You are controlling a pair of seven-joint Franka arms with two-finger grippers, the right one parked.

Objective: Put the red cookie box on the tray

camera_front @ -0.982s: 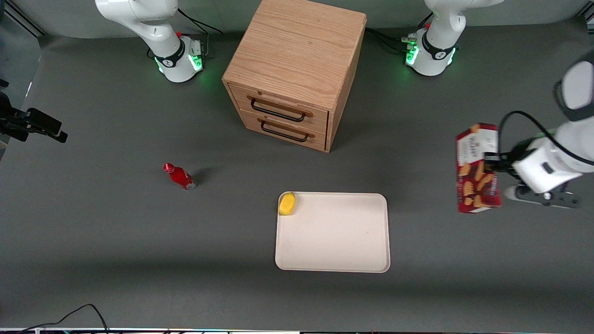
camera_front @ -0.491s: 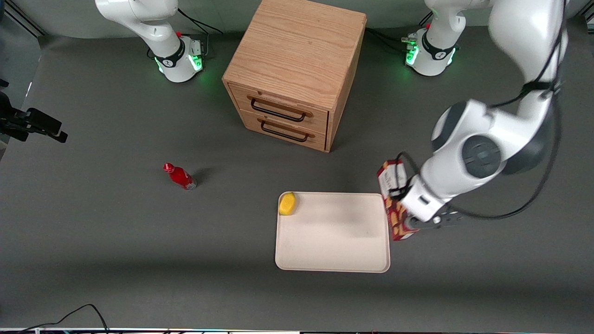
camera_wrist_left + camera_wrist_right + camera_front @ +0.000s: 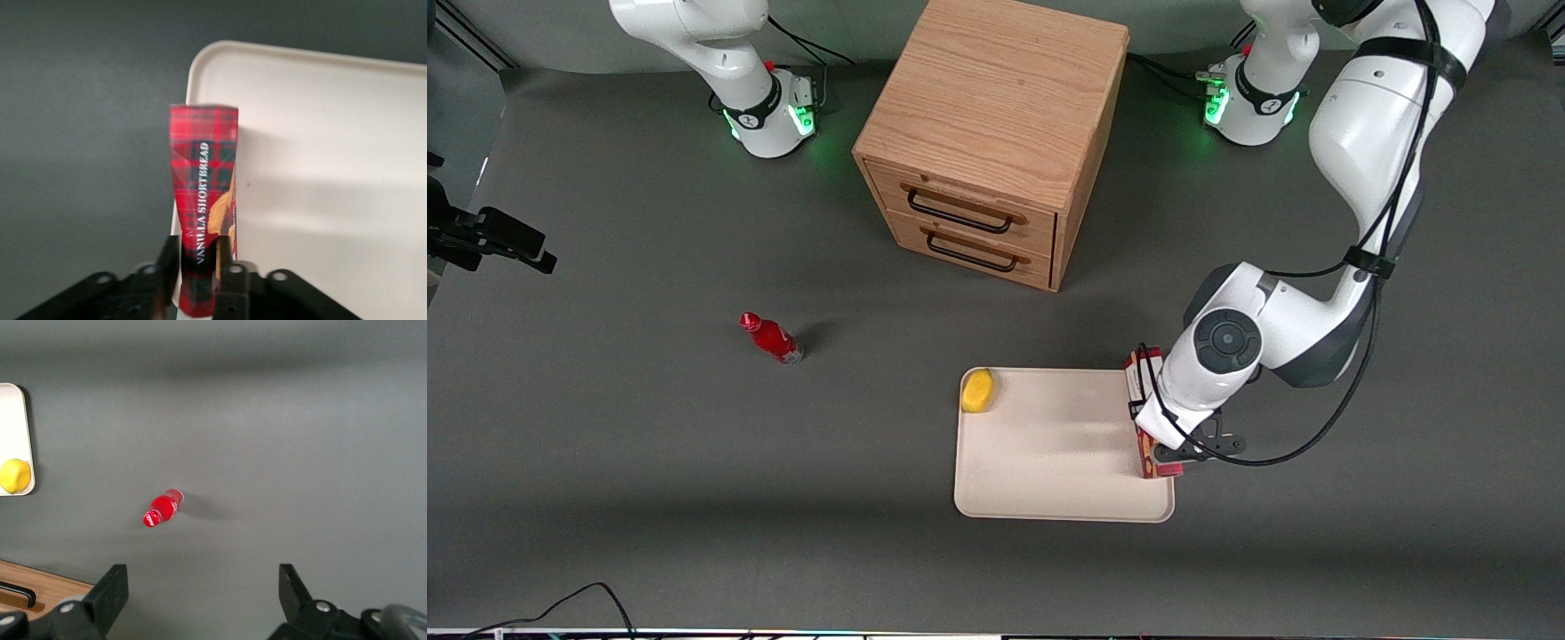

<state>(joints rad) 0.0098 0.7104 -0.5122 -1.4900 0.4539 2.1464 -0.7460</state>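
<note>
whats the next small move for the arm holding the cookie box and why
Probably shift a little farther inward over the tray, then lower. The gripper is shut on the red cookie box, which hangs over the tray's rim at the working arm's end, partly above bare table.

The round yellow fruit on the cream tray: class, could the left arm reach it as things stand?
Probably not yet: its hand is shut on the dark-red cardboard cookie box at the tray edge, though nothing blocks the yellow fruit.

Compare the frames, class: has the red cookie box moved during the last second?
Yes. Held in the gripper, the red cookie box has travelled from the working arm's end of the table toward the tray, now over its edge.
</note>
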